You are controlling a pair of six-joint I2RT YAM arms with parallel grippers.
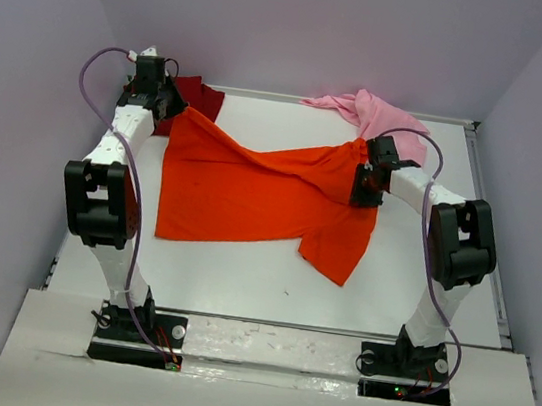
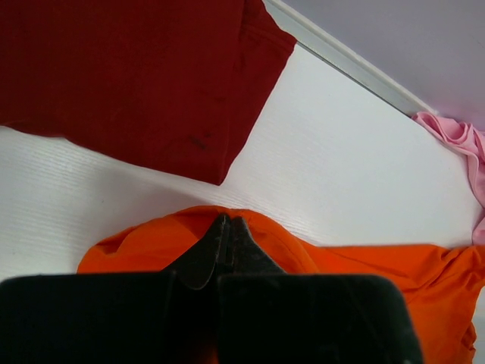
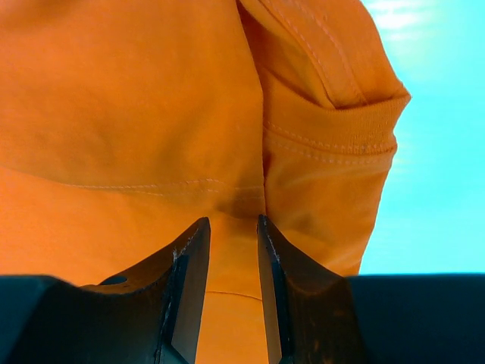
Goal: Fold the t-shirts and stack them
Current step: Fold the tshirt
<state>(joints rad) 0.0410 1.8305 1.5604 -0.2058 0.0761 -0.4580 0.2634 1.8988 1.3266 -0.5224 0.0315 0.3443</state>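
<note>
Mostly the orange t-shirt (image 1: pixel 253 190) fills the middle of the white bench (image 1: pixel 270 284). It is spread loosely with long diagonal wrinkles, and one flap trails toward 5 o'clock. Its corner at 10 o'clock is drawn up to the left tool (image 1: pixel 171 106), which is clenched on it. From the left wrist the two fingers sit pressed together, with a small peak of orange cloth gathered around their tips. At about 2 o'clock the opposite end of the shirt lies on the bench under the right tool (image 1: pixel 358 178), and the cloth sags loosely from the left tool. From the right wrist the right tool (image 3: pixel 231 224) has its jaws parted with a clear gap. Orange cloth fills the view beyond and between them, and a hemmed sleeve (image 3: pixel 333 136) hangs at 1 o'clock. Whether any cloth is caught on a finger cannot be told. The dark red t-shirt (image 1: pixel 200 97) lies flat at 11 o'clock, in the far corner just behind the left tool, its near edge beside the orange cloth. The pink t-shirt (image 1: pixel 375 112) lies crumpled at 1 o'clock against the far edge, just behind the right tool.
</note>
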